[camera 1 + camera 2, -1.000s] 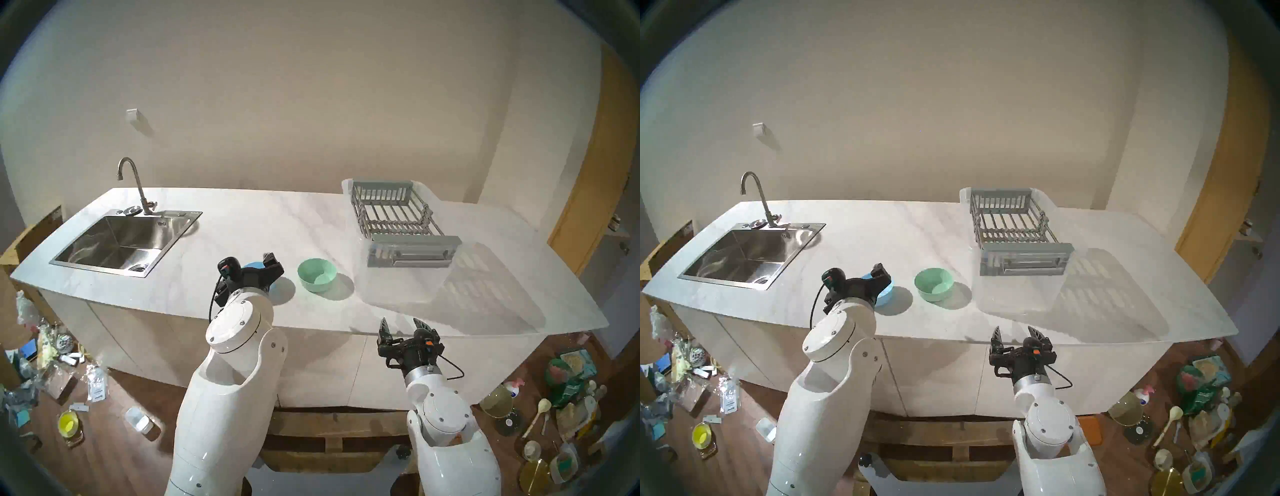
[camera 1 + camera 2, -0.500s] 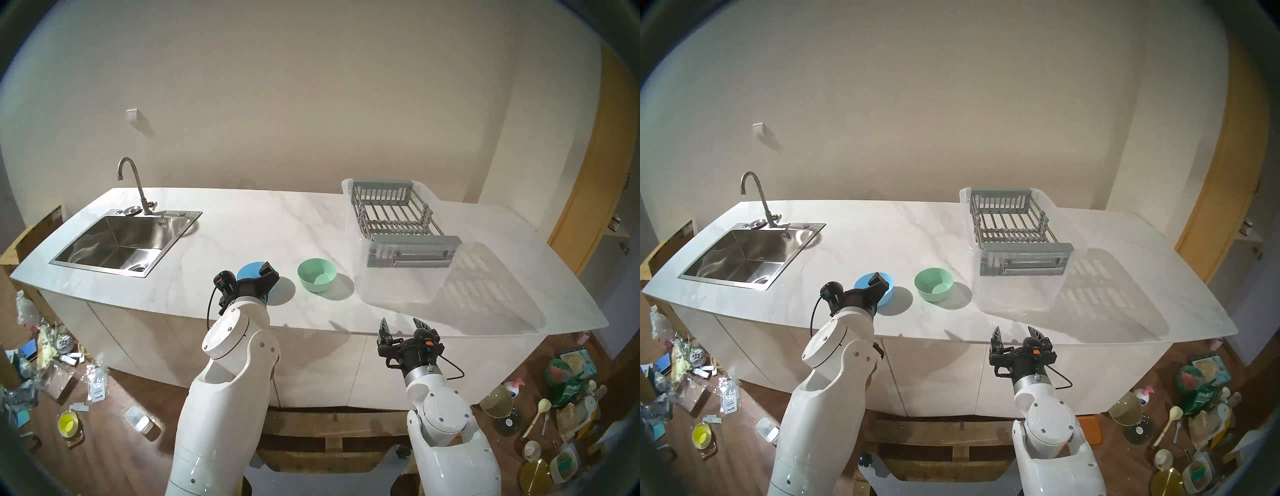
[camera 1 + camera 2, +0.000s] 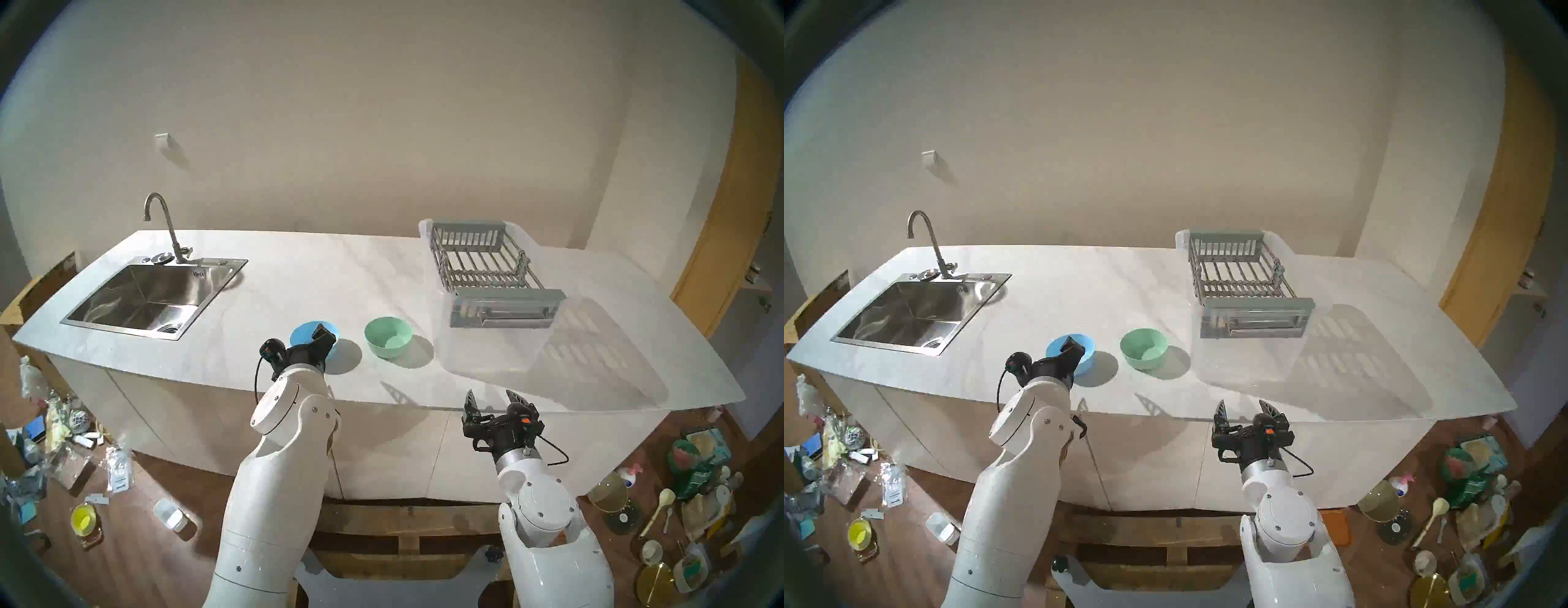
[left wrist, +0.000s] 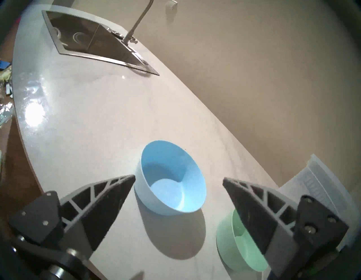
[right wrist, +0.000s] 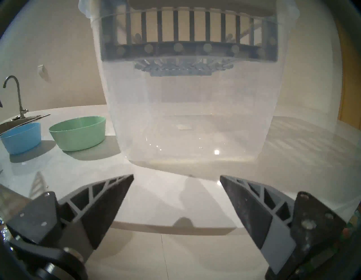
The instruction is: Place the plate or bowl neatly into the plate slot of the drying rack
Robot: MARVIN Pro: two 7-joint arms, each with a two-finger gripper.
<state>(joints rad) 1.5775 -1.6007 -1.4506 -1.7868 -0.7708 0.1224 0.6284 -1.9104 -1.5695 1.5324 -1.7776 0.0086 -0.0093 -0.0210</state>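
lower now, the left gripper (image 4: 178, 180) hangs wide open, framing the blue bowl (image 4: 172, 180) for a grab, right gripper (image 5: 176, 179) open too

Steel sink (image 3: 144, 297) sunk into the desk (image 3: 322, 271) toward its left end, curved tap (image 3: 163, 225) rising at its far edge. Clear plastic tub (image 3: 488, 339) standing toward the right end of the desk. Small white switch (image 3: 162, 140) on the beige wall (image 3: 382, 127). Wooden door (image 3: 729, 191) off to the right. Heaped litter (image 3: 63, 446) on the floor left of the desk, more clutter (image 3: 687, 488) on the floor to the right.
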